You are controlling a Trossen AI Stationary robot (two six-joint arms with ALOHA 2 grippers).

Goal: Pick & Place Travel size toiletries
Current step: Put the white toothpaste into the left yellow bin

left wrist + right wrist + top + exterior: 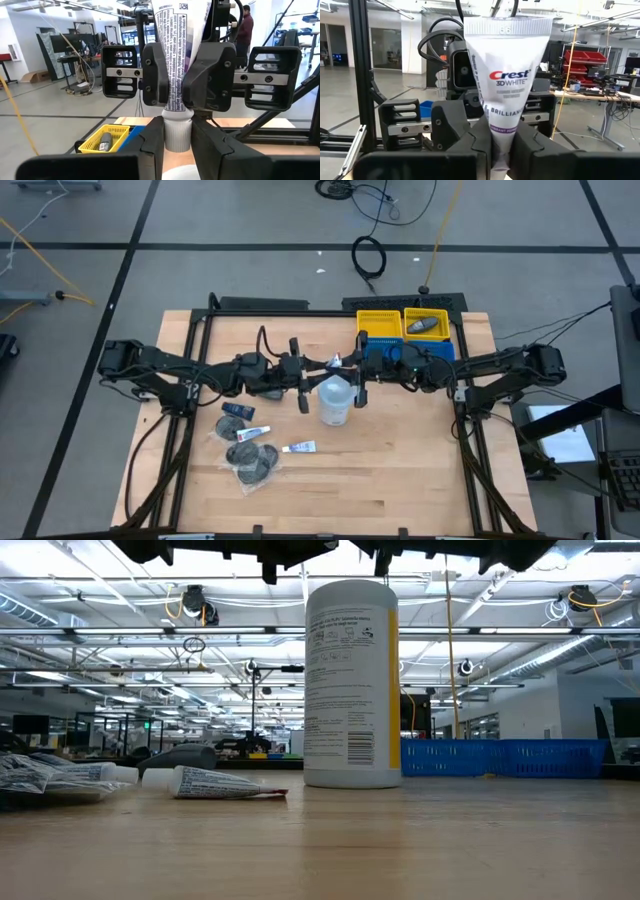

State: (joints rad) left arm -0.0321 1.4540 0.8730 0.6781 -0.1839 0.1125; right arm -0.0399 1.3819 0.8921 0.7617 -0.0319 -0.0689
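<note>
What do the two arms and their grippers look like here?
Both arms are black and jointed, with black cables looping along them. The left gripper and right gripper each have two chunky matte-black fingers on a silver metal rail with round screw holes. No markings are visible.

Support surface: a light wooden table (400,470), rectangular, with a black metal frame along its far, left and right edges.

Far-right corner: a yellow bin (383,323) and a second yellow bin (428,324) stand side by side on the table; the second one has a dark grey item inside. Two blue bins sit side by side just in front of them.

Near the table's middle: a white cylindrical tub (335,402) stands upright.

Toward the left and near edges: a cluster of small toiletries (247,442) lying flat, made up of dark clear-wrapped discs and white tubes. One white tube (299,447) lies just right of the cluster, between it and the tub.
</note>
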